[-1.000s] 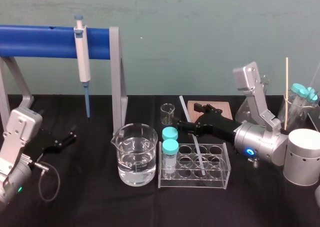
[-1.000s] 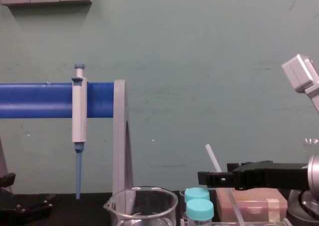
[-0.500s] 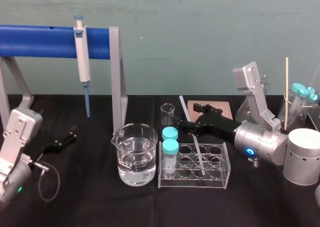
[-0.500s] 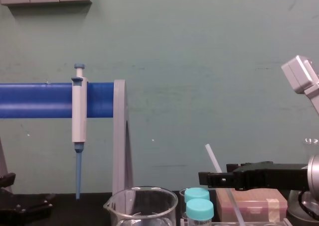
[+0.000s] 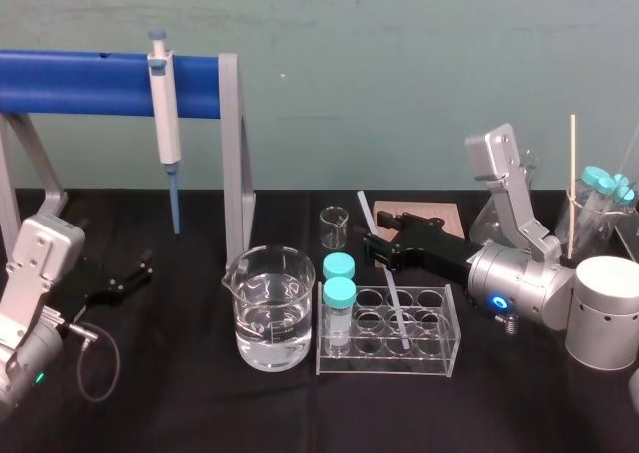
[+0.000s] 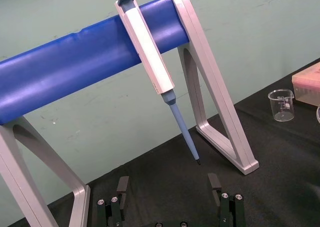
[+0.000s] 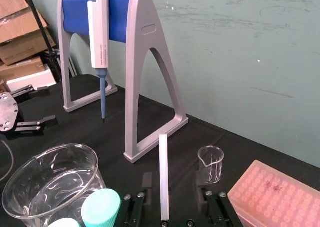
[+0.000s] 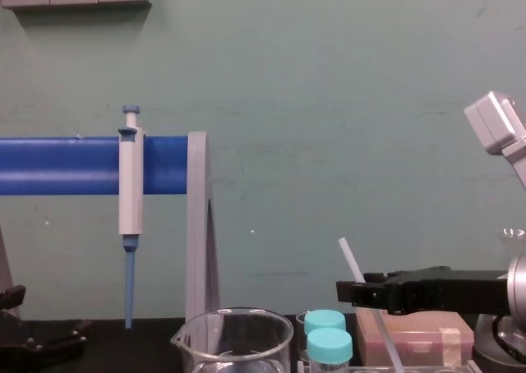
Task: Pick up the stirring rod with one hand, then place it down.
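Right wrist view: my right gripper, spread, straddles the stirring rod leaning from the rack, ready to pinch; left gripper parked far left, spread.

Right gripper hemmed in mid-frame of head view: small beaker just left, pink tip box behind, capped tubes and rack below. Big beaker, stand leg block my leftward path. Bare cloth lower left gives room.
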Controlling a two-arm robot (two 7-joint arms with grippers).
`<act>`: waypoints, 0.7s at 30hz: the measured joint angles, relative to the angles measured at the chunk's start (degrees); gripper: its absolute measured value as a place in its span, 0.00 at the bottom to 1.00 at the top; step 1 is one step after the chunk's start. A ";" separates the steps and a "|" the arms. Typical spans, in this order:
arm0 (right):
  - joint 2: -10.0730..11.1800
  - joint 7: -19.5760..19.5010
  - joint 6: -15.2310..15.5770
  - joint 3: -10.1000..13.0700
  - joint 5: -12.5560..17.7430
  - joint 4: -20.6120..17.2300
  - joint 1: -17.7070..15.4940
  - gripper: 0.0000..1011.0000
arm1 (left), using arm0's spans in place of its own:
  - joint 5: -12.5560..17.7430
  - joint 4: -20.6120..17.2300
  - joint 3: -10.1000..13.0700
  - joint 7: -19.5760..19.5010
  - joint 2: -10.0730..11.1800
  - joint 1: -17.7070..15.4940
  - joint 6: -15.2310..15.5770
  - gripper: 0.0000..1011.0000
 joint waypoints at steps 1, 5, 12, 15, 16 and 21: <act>0.00 0.00 0.00 0.00 0.00 0.00 0.00 0.51 | 0.00 0.00 0.00 0.00 0.00 0.00 0.00 0.99; 0.00 0.00 -0.01 0.00 0.01 -0.02 0.00 0.39 | 0.00 0.00 0.00 0.00 0.00 0.00 0.00 0.99; 0.00 0.00 -0.02 0.00 0.03 -0.02 0.00 0.17 | 0.00 0.00 0.00 0.00 0.00 0.00 0.00 0.99; 0.00 0.00 -0.01 0.00 0.04 -0.03 0.00 0.09 | 0.00 0.00 0.00 0.00 0.00 0.00 0.00 0.99; 0.00 0.00 -0.01 0.00 0.05 -0.03 0.00 0.07 | 0.00 0.00 0.00 0.00 0.00 0.00 0.00 0.99; 0.00 0.01 -0.11 0.09 0.14 -0.10 -0.10 0.07 | 0.00 0.00 0.00 0.00 0.00 0.00 0.00 0.99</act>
